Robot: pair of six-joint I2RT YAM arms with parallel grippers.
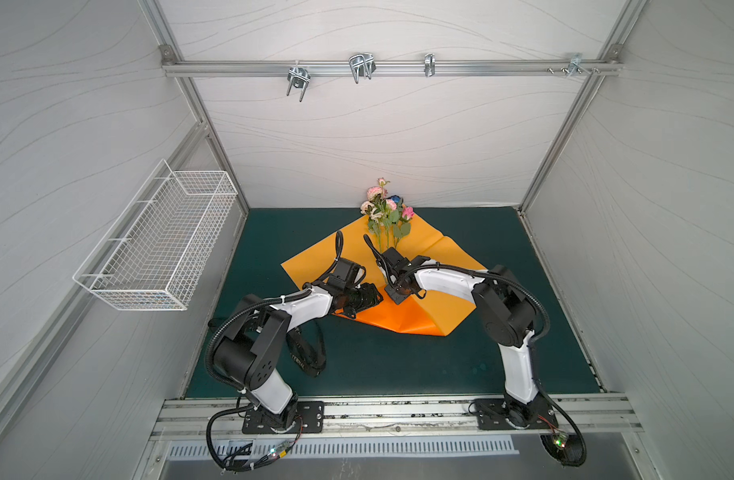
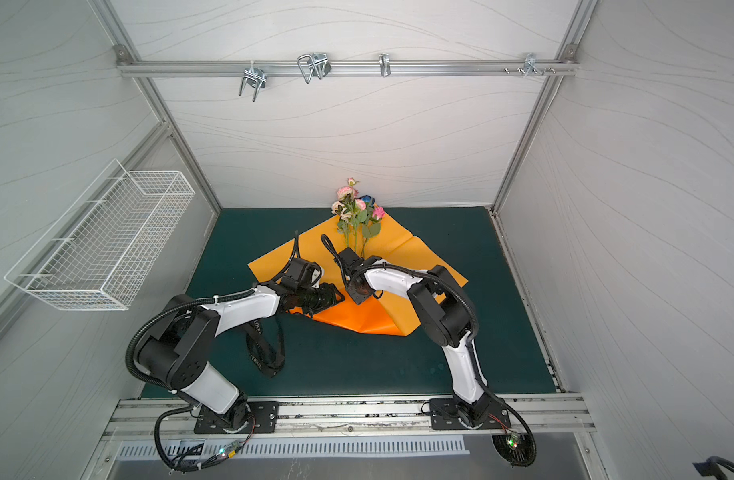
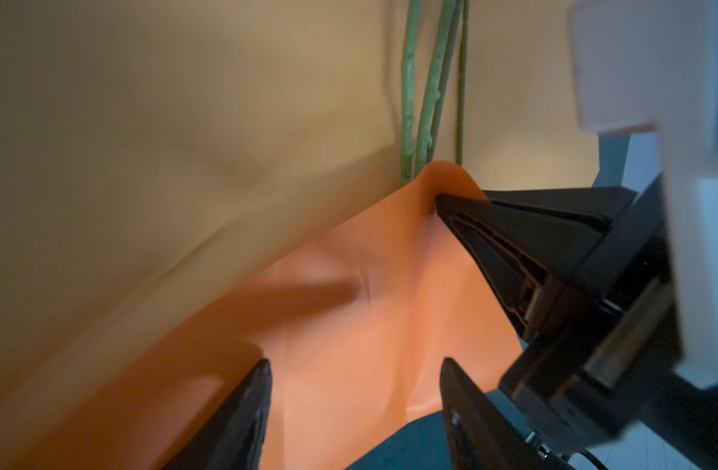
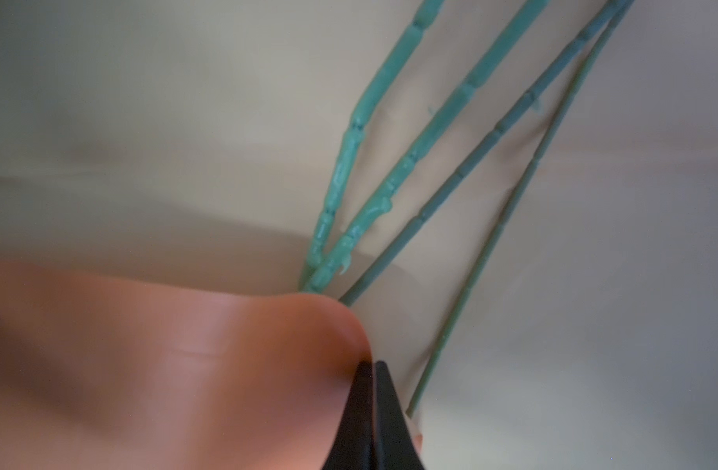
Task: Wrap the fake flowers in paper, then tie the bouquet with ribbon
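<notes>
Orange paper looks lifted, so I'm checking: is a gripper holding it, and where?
The right gripper pinches the orange paper at its raised fold beside the stem ends; the left gripper stands open, holding nothing.

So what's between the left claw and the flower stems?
A raised fold of orange paper, pinched by the right gripper; the left wrist view shows it.

paper [image 1: 315, 259] orange | mat [image 1: 398, 357] dark green | bouquet [image 1: 384, 208] pink, cream, blue, green

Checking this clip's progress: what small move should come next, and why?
Probably close the left gripper on the orange paper: its jaws stand apart at the raised fold that the shut right gripper pinches over the stems, so a second grip could steady it.
</notes>
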